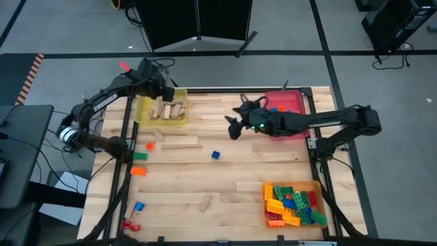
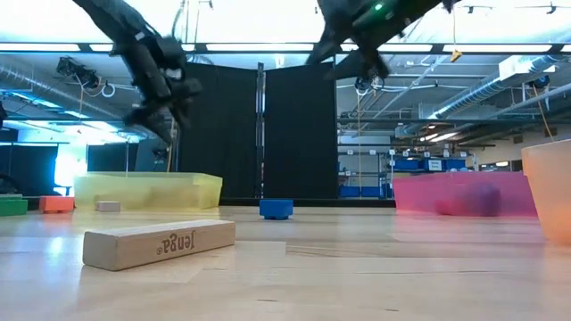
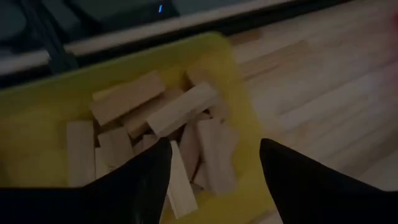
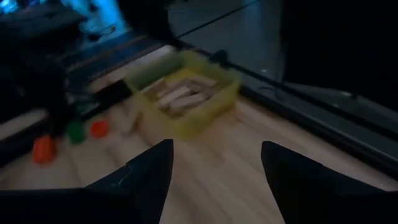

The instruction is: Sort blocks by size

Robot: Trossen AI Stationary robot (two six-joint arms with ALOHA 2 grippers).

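While both sets of fingers are standing parted with nothing between them, the sorting is looking well advanced but not finished. The left gripper (image 3: 214, 180) is hovering over the yellow tray (image 1: 145, 109) at the far left of the table, its jaws spread and empty above a heap of tan wooden blocks (image 3: 180, 112) lying loose inside. The right gripper (image 1: 235, 121) is hanging above the far middle of the table, just left of the pink tray (image 1: 295, 102), its jaws likewise apart and carrying nothing; that tray is holding a few small pieces, among them a blue one (image 1: 278, 108). At the near right, the orange tray (image 1: 268, 188) is sitting crowded with studded bricks (image 1: 293, 203) in yellow, green, red, orange and blue.

What is remaining is lying scattered on the bare wood. A small blue brick (image 1: 216, 155) is sitting alone near the table's middle. Along the left edge an orange piece (image 1: 149, 146), a green brick (image 1: 139, 156), an orange brick (image 1: 138, 171), a blue piece (image 1: 138, 206) and a red piece (image 1: 130, 225) are waiting well apart from one another. Wooden blocks are still out too: one beside the orange piece (image 1: 159, 136) and one near the front edge (image 1: 205, 201), the latter showing large in the low view (image 2: 161, 243).

By my reading, roughly a dozen pieces are left to place.
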